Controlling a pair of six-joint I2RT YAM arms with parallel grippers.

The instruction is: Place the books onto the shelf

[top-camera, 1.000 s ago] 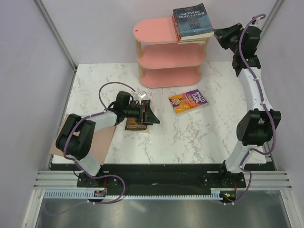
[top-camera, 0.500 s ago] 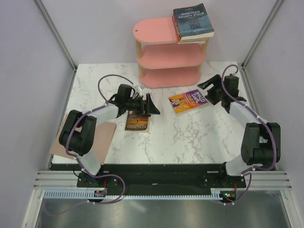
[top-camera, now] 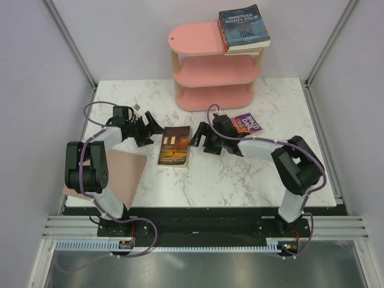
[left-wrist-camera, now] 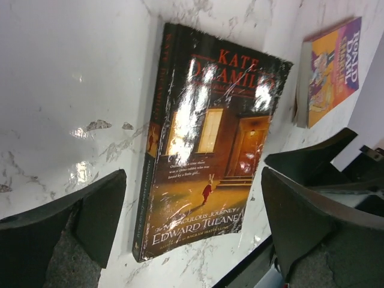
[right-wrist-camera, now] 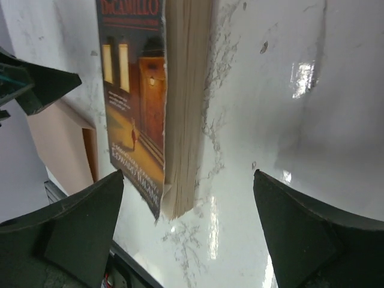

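Your left end effector (top-camera: 149,130) and right end effector (top-camera: 199,139) both gape wide, empty, flanking the Edward Tulane paperback (top-camera: 174,146) on the surface (top-camera: 240,174).

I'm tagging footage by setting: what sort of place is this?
Probably a lab test cell, not a home: plain panels wall in a marble-look table, and two robot arms are bolted to a rail at its edge.

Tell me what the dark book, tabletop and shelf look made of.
Dark book: paper pages, glossy laminated cover; glare streaks, scuffed edges.
Tabletop: white marble-look surface, polished, with grey veins and reflections; real stone or laminate, cannot tell.
Shelf: pink matte boards, likely painted wood or fibreboard; even colour, no shine.
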